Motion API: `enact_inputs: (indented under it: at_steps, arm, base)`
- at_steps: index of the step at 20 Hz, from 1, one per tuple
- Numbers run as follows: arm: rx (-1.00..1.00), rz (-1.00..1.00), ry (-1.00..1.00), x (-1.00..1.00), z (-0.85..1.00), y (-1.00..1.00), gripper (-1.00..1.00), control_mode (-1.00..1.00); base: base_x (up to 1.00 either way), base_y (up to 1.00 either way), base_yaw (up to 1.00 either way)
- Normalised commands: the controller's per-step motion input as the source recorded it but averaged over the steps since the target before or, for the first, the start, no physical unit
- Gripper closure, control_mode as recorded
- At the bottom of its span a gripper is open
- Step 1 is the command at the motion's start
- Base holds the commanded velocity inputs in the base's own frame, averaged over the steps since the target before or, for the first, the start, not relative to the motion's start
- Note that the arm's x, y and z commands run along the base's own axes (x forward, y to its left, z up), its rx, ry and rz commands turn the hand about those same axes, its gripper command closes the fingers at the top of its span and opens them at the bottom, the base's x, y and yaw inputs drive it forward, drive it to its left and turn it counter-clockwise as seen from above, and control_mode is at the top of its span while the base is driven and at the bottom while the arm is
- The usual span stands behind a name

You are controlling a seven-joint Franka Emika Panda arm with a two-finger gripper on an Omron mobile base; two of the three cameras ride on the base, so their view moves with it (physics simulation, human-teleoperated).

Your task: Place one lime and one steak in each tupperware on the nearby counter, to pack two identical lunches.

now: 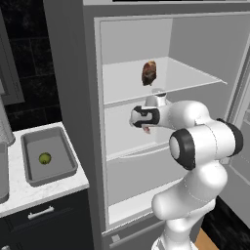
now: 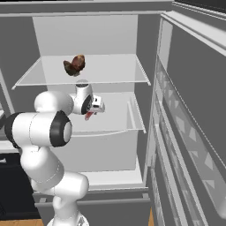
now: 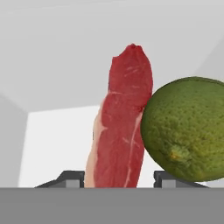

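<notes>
My gripper (image 3: 118, 177) is inside the open fridge at the middle shelf. Its two fingertips close on a raw red steak (image 3: 122, 127) that stands on edge between them. A green lime (image 3: 188, 129) rests against the steak's right side. From the base, the gripper (image 1: 145, 128) (image 2: 90, 114) shows a bit of red meat under the hand. A second, browner steak (image 1: 149, 72) (image 2: 75, 65) lies on the upper shelf. On the white counter (image 1: 53, 188) a grey tupperware (image 1: 68, 146) holds another lime (image 1: 45, 158).
The glass shelf edges (image 1: 141, 100) sit close above and below the hand. The fridge door (image 2: 190, 132) stands open on the right. The edge of another grey container (image 1: 2, 171) shows at the far left of the counter.
</notes>
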Motion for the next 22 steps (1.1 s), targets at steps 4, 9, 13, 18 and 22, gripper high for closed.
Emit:
enact_inputs:
  at_steps: [4, 9, 13, 18, 22]
  arm:
    - [0.03, 0.0, 0.06, -0.09, -0.2, 0.0, 1.0, -1.0]
    - [0.0, 0.0, 0.03, -0.27, -0.23, 0.0, 1.0, -1.0]
    - [0.0, 0.0, -0.17, -0.83, -0.2, 0.0, 1.0, -1.0]
    - [0.0, 0.0, -0.3, -1.0, -0.3, 0.0, 1.0, -1.0]
    - [0.0, 0.0, -0.18, -0.93, -0.05, 0.0, 1.0, -1.0]
  base:
    - [0.0, 0.0, 0.0]
    - [0.0, 0.0, 0.0]
    - [0.0, 0.0, 0.0]
    - [0.0, 0.0, 0.0]
    - [0.0, 0.0, 0.0]
